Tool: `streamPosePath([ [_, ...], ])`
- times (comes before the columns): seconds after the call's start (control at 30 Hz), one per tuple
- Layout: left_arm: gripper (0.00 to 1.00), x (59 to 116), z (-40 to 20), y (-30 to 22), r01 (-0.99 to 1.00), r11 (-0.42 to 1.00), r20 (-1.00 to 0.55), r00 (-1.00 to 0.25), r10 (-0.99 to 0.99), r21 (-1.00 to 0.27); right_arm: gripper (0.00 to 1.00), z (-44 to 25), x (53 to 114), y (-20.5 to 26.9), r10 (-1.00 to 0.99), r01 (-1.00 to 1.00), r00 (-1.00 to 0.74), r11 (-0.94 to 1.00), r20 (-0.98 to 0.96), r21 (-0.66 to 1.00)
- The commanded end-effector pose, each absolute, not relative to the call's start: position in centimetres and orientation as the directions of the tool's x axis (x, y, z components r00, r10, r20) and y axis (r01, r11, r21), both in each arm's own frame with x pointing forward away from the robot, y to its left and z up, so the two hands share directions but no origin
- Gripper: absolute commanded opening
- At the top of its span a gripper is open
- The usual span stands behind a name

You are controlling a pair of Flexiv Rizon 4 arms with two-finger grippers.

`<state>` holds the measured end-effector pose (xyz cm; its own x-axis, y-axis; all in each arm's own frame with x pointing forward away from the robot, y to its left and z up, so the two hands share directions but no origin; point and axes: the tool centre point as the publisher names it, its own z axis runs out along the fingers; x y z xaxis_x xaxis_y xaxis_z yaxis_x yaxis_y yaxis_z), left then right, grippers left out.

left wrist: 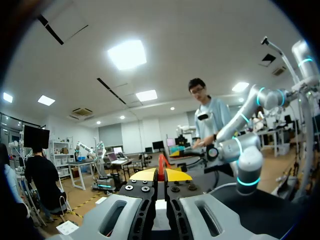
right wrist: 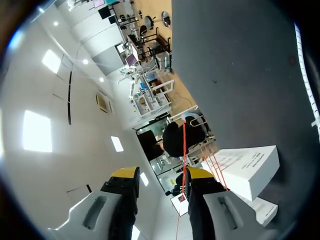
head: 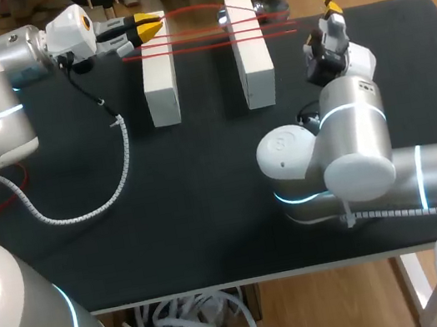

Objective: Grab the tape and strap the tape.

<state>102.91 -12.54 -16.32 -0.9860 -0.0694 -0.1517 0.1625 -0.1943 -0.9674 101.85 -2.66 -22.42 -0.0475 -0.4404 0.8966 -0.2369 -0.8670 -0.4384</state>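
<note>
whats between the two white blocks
Head view: only the red tape crosses the gap between left block and right block; the mat below is bare.

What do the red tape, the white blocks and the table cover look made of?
The red tape: thin, likely plastic strapping; it spans as taut narrow lines. The white blocks: matte, sharp-edged, perhaps foam or cardboard; unclear. The table cover: black, matte, likely fabric or rubber.

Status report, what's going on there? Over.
Left gripper shut on thin red tape. Right gripper open, tape by one finger. Tape strung across two white rectangular blocks.
</note>
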Motion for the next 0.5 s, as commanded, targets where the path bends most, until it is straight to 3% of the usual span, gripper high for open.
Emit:
streamPosePath([
  [0.03, 0.00, 102.91, -16.41, -12.57, 0.164, -0.196, -0.153, -0.986, -0.071, -0.967, 0.33, -22.38, 101.98, -2.73, -0.435, -0.242, -0.043, -0.869, 0.899, -0.432],
  [0.17, 0.00, 102.91, -16.41, -12.57, 0.164, -0.196, -0.153, -0.986, -0.071, -0.967, 0.24, -22.46, 102.04, -2.76, -0.430, -0.244, -0.042, -0.871, 0.902, -0.426],
  [0.3, 0.00, 102.91, -16.41, -12.57, 0.164, -0.196, -0.153, -0.986, -0.071, -0.967, 0.00, -22.57, 102.11, -2.80, -0.417, -0.243, -0.040, -0.877, 0.908, -0.414],
  [0.5, 0.00, 102.91, -16.41, -12.57, 0.164, -0.196, -0.153, -0.986, -0.071, -0.967, 0.00, -22.67, 102.20, -2.85, -0.332, -0.232, -0.030, -0.915, 0.943, -0.329],
])
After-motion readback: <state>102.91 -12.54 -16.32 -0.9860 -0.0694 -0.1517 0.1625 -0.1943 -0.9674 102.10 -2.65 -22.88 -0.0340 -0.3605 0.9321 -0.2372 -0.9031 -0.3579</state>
